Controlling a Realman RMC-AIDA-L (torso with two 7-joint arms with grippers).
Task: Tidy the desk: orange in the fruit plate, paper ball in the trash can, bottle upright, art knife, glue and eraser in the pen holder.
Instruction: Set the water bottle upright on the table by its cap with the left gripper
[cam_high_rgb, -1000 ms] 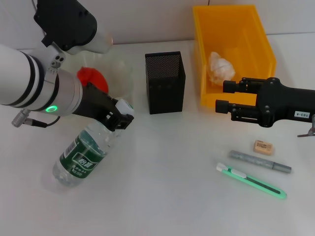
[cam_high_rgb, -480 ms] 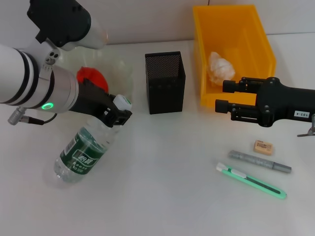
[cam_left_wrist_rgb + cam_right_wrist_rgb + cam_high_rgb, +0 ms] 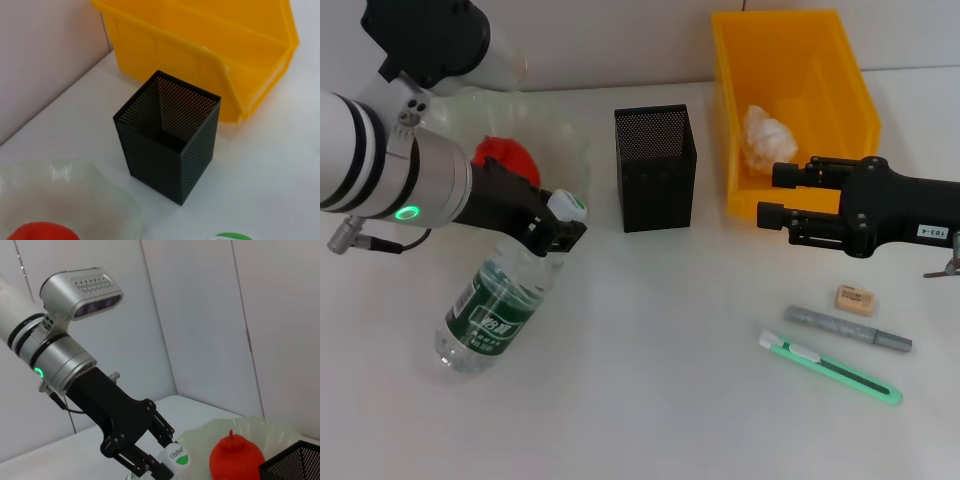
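Gripping the bottle (image 3: pixel 498 303) just below its white cap, your left gripper (image 3: pixel 558 226) has its fingers closed on the neck, a hold that lets the base stay on the desk as a pivot while the top is lifted. You can see the bottle leaning, cap toward the pen holder and base near the left edge, so it is not yet upright and this looks like the step in hand. Behind it, at the far left, the orange (image 3: pixel 507 158) sits in the clear fruit plate (image 3: pixel 575 150), and the paper ball (image 3: pixel 768 137) lies inside the yellow trash can (image 3: pixel 795 60) at the far right, so those two jobs appear done. Between them stands the black pen holder (image 3: pixel 656 168), empty as far as the left wrist view shows. Your right gripper (image 3: pixel 772 197) hangs in front of the trash can with its fingers apart and nothing between them, apparently waiting clear of the left arm's work. Nearer you on the right lie the eraser (image 3: pixel 856 299), the grey glue (image 3: pixel 848 328) and the green art knife (image 3: pixel 831 368), close together but apart, none yet in the holder. Watch that the base does not skid as the bottle tips up.
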